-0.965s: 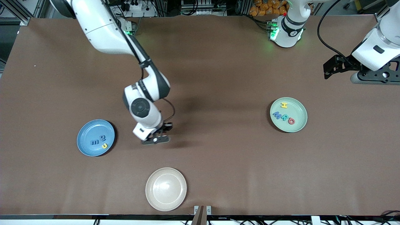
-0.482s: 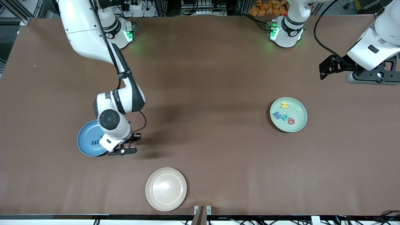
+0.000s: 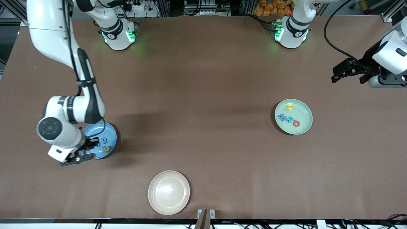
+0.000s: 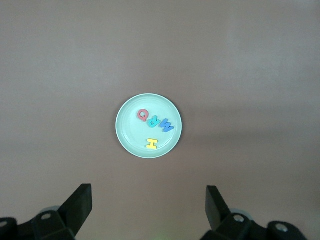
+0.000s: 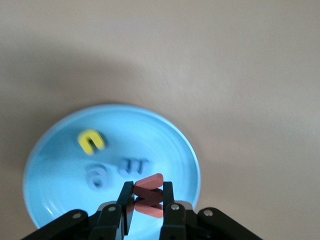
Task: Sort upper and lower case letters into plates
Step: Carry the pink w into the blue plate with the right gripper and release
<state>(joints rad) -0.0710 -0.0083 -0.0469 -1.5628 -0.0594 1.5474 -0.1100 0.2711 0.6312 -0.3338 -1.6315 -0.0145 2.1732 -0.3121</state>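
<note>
Since the earlier frame the right arm has swung from the middle of the surface toward its own end, and the right hand (image 5: 146, 199) now hangs over the blue plate (image 3: 109, 133), where before it was over bare brown surface. Its fingers (image 5: 126, 200) are pinching a red letter (image 5: 148, 195), a small zigzag piece that sticks out between the pads above the plate's rim.

In the blue plate lie 3 letters: a yellow lowercase u (image 5: 90, 141), a pale blue lowercase a (image 5: 96, 175) and a blue lowercase m (image 5: 134, 165), all close together and flat on the plate's floor.

The left arm waits, its left hand (image 4: 149, 210) spread wide and high above the surface, near the left arm's end, looking down on the pale green plate (image 3: 304, 126). That plate holds 4 letters: a yellow I (image 3: 289, 107), a blue M (image 3: 281, 117), a teal R (image 3: 290, 120) and a red Q (image 3: 297, 122), the last 3 in a row and the I farther from the front camera than they are.

A cream-beige plate (image 3: 169, 192) sits nearer to the front camera than the blue plate, toward the middle of the surface.
</note>
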